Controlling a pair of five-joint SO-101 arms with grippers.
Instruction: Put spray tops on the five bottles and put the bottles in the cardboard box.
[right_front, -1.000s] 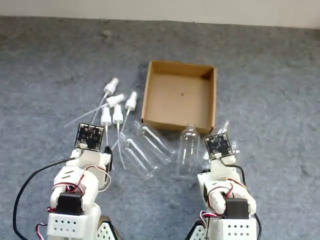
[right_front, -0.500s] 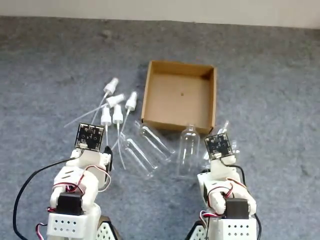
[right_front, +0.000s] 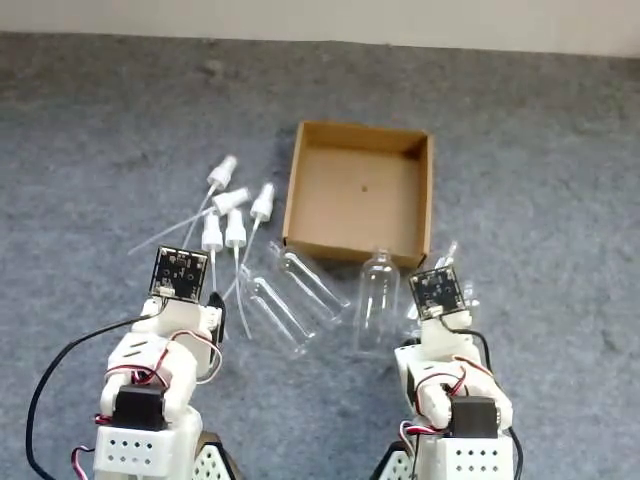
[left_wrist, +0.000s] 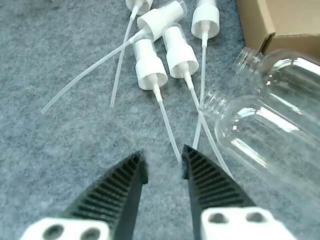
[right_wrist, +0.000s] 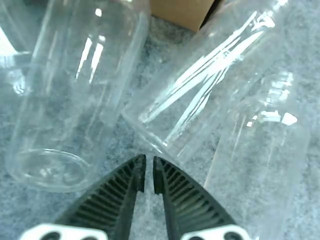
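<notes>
Several white spray tops (right_front: 232, 208) with long dip tubes lie loose on the grey carpet left of the open cardboard box (right_front: 424, 195). Clear bottles (right_front: 376, 298) lie on their sides in front of the box, all without tops. My left gripper (left_wrist: 162, 167) hovers just short of the dip tubes of two spray tops (left_wrist: 149, 66), slightly open and holding nothing. Two bottle necks (left_wrist: 222, 102) lie beside it. My right gripper (right_wrist: 149, 172) hangs low over the carpet, shut with only a sliver between the tips, just short of the bases of a wide bottle (right_wrist: 75, 95) and a slimmer bottle (right_wrist: 210, 75).
The box is empty, its front wall (right_front: 350, 248) close behind the bottles. A box corner (right_wrist: 180, 11) lies beyond the bottles near the right arm. Both arm bases (right_front: 150, 400) stand at the near edge. Bare carpet stretches far left and far right.
</notes>
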